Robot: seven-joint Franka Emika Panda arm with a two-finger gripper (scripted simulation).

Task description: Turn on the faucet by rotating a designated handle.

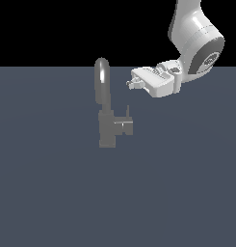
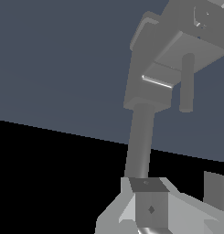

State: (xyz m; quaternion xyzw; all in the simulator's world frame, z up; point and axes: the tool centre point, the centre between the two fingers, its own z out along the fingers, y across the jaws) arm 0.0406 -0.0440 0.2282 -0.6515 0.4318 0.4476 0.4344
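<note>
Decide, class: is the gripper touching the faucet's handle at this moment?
Apart. In the exterior view the gripper hangs above and to the exterior view's right of the handle, with bare floor showing between its fingers and the upright lever pin.

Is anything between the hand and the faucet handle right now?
No. In the exterior view the hand hangs above and to that view's right of the handle, with only bare grey floor showing between them.
</note>
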